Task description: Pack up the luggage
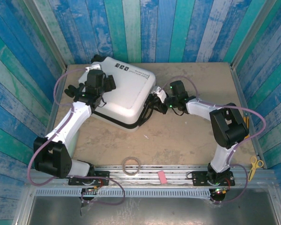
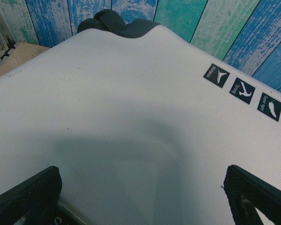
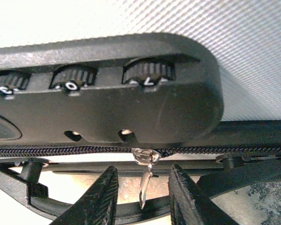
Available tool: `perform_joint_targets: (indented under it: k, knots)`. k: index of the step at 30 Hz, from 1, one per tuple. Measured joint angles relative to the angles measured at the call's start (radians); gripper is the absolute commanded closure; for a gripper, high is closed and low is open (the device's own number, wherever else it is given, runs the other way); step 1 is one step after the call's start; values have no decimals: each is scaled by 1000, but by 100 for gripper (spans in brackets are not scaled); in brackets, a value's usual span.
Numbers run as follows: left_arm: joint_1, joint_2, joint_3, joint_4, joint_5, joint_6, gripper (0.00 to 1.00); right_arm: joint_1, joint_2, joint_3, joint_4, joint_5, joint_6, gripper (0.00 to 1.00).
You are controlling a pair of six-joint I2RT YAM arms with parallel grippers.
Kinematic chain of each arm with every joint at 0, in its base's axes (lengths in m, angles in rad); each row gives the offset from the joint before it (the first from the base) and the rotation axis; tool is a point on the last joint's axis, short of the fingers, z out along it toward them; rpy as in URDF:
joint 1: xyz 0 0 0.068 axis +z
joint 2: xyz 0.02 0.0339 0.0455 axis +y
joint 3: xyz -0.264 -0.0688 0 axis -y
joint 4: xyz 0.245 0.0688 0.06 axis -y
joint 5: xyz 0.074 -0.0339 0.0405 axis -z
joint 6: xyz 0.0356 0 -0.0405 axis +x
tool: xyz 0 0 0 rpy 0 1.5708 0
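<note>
My right claw (image 3: 143, 174) stands narrowly parted, one finger on each side of the zipper pull (image 3: 146, 180) that hangs between them, with a gap on both sides. The luggage (image 1: 124, 91) and its combination lock (image 3: 107, 108) sit just above. My left claw (image 2: 140, 174) is spread wide over the luggage's white shell.

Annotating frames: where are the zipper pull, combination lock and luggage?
zipper pull (image 3: 146, 180), right wrist view, metal tab.
combination lock (image 3: 131, 112), right wrist view, black body.
luggage (image 1: 126, 91), top external view, white lid.
</note>
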Motion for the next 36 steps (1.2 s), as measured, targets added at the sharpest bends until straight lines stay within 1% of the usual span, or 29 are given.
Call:
perform_joint_targets:
  k: [4, 9, 14, 16, 19, 20, 27, 36]
  knots:
    - [-1, 1, 0, 0, -2, 0, 6, 0, 0, 9, 0, -2, 3, 72]
    - [-1, 1, 0, 0, -3, 0, 6, 0, 16, 21, 2, -4, 13, 78]
    - [-1, 2, 2, -3, -3, 0, 6, 0, 37, 23, 2, -4, 23, 81]
    - [-1, 3, 3, -4, -3, 0, 6, 0, 39, 23, 2, -4, 25, 85]
    - [-1, 3, 5, -6, -3, 0, 6, 0, 40, 23, 3, -7, 28, 98]
    - [-1, 3, 5, -7, -3, 0, 7, 0, 40, 23, 3, -9, 26, 100]
    - [-1, 4, 6, -8, -3, 0, 6, 0, 34, 24, -16, -2, 42, 100]
    - [-2, 8, 6, -6, -7, 0, 6, 11, 33, 101, -167, 55, 121, 100]
